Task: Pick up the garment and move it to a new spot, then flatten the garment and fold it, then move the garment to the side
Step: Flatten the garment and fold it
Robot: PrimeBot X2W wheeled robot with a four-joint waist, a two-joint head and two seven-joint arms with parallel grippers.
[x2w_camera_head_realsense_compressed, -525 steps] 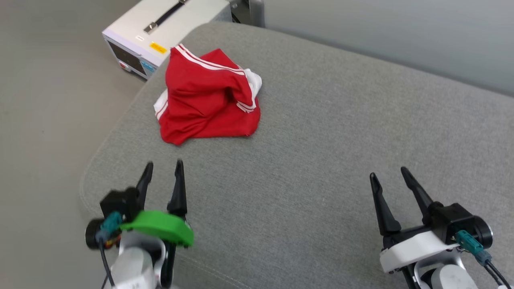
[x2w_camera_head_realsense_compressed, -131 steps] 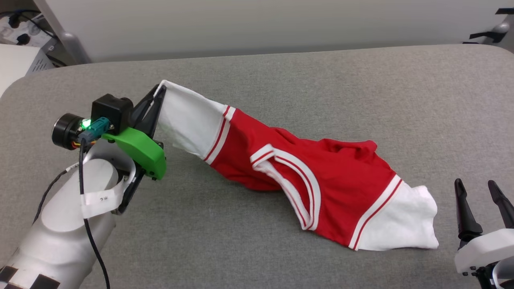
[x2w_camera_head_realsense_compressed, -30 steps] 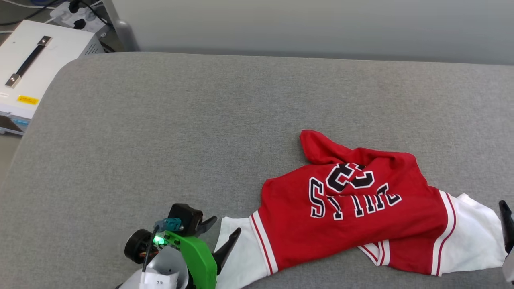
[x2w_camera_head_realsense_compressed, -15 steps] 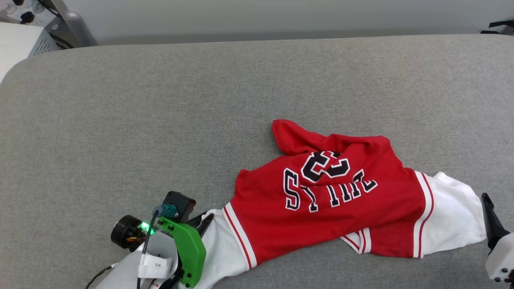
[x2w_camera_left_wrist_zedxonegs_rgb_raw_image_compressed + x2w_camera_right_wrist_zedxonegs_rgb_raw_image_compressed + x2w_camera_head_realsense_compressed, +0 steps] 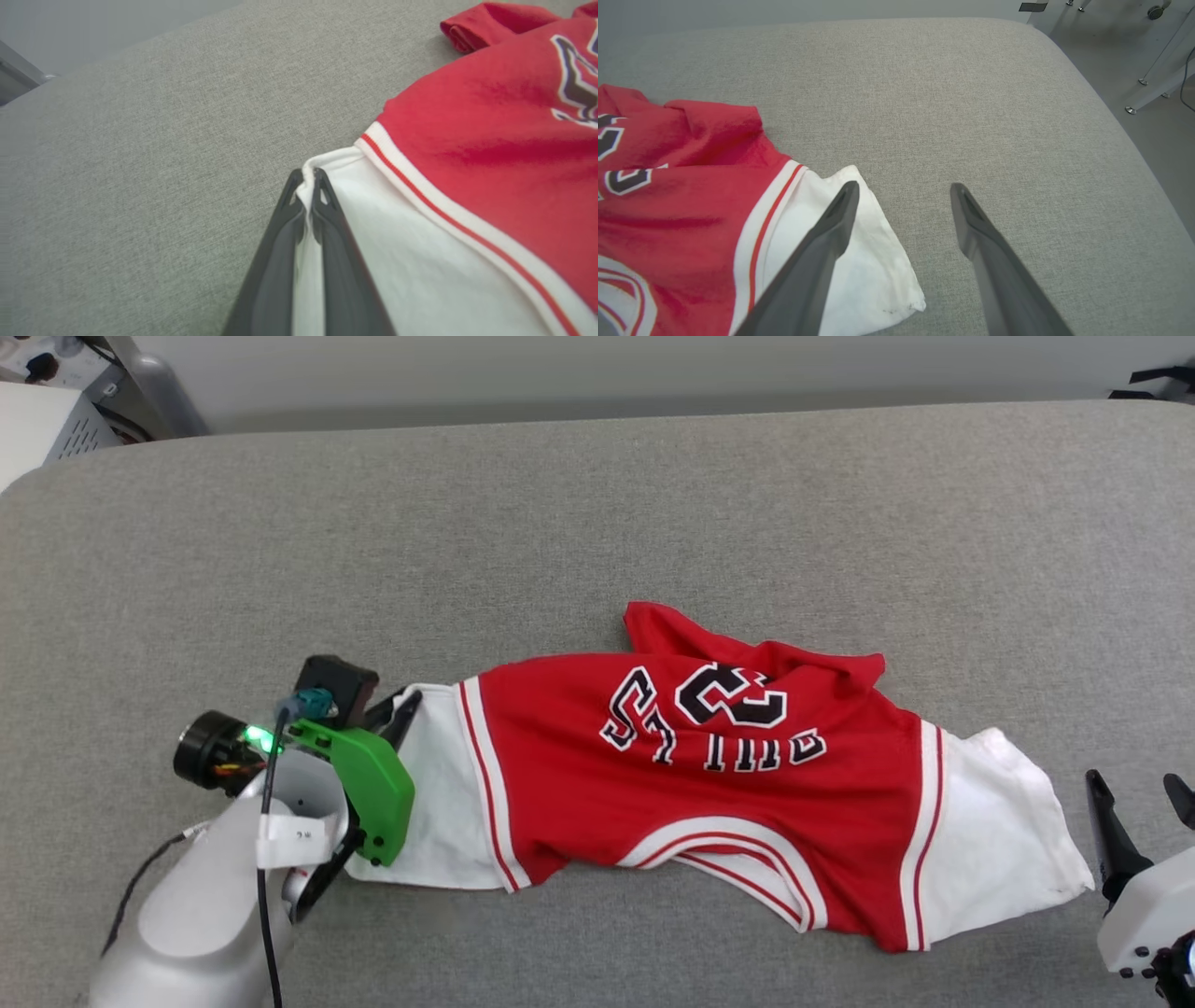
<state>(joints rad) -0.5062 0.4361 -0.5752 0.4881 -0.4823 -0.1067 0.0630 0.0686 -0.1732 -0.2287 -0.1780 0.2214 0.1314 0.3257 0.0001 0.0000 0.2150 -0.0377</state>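
Centre of frame: red soft jersey T-shirt [image 5: 709, 784], white sleeves, rumpled on grey fabric surface [image 5: 560, 523]. Left gripper [image 5: 308, 176] clamped on left sleeve's upper corner. Right gripper [image 5: 901, 187] fingers apart, empty, lower right. Flattening seems begun; fold, side-move remain.

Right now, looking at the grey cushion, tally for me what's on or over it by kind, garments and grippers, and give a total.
Garments: 1, the red garment, lying stretched out with its print facing up.
Grippers: 2, the left gripper shut on one white sleeve, the right gripper open by the other sleeve.
Total: 3.
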